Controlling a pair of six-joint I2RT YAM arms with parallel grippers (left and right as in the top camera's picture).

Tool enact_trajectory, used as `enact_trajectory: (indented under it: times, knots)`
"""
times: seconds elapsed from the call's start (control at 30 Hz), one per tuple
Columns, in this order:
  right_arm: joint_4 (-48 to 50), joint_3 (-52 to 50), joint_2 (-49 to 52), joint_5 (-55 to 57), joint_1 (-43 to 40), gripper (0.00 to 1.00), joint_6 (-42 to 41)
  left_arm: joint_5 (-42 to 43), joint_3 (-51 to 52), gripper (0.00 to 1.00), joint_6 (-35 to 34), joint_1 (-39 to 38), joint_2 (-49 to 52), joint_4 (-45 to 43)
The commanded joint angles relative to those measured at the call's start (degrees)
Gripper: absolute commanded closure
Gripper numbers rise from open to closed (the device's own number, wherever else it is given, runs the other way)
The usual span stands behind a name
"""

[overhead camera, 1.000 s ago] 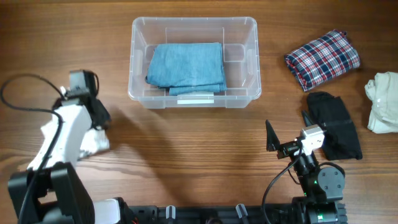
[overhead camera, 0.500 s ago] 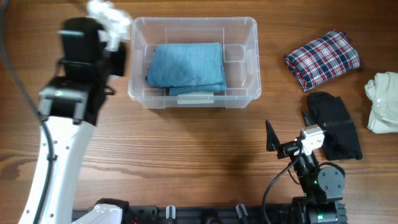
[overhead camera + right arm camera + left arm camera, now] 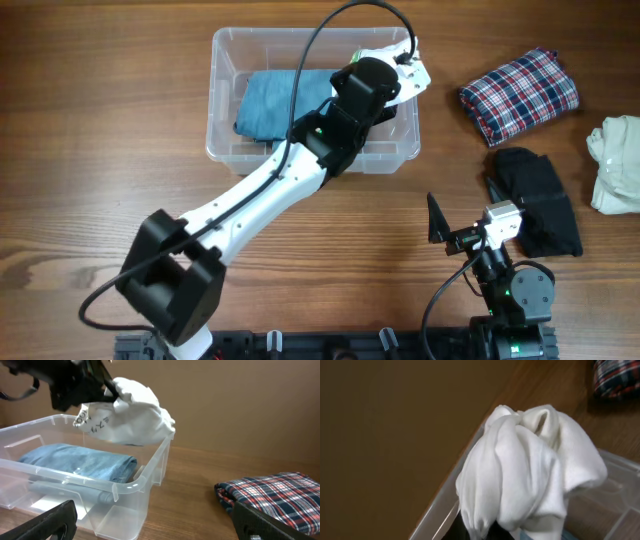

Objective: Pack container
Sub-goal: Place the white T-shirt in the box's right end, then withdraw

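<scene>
The clear plastic container [image 3: 225, 100] stands at the table's back middle, with a folded blue garment [image 3: 280, 100] inside; both also show in the right wrist view, container [image 3: 145, 477], blue garment [image 3: 75, 460]. My left gripper [image 3: 400, 80] is shut on a white garment [image 3: 412, 72] and holds it above the container's right end; the garment fills the left wrist view [image 3: 530, 470] and shows in the right wrist view [image 3: 130, 415]. My right gripper [image 3: 465, 215] is open and empty near the front right of the table.
A folded plaid garment [image 3: 518, 95] lies right of the container. A black garment [image 3: 540, 200] lies beside my right gripper. A cream garment [image 3: 615, 160] lies at the right edge.
My left arm has swung from the table's left side across the container to its right end, carrying the white garment. The right arm has not moved.
</scene>
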State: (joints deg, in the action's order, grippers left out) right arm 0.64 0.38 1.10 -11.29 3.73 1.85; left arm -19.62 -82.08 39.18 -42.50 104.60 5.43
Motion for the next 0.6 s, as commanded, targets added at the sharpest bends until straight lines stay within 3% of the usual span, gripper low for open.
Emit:
enact_trajectory:
  times: [0.0,0.23,0.43,0.57]
  knots:
    - [0.17,-0.09,-0.31,0.76,0.22,0.00,1.05,-1.73,-0.87,0.96,0.61,0.15,1.73,-1.01]
    - [0.17,-0.09,-0.31,0.76,0.22,0.00,1.03,3.28,-0.87,0.96,-6.34,0.07,2.43,-1.66]
    - [0.17,-0.09,-0.31,0.76,0.22,0.00,1.03,3.76,-0.85,0.96,-32.22,-0.04,4.46,-3.08]
    - [0.17,-0.09,-0.31,0.76,0.22,0.01,1.01,3.74,-0.85,0.96,-45.75,-0.04,4.72,-6.91]
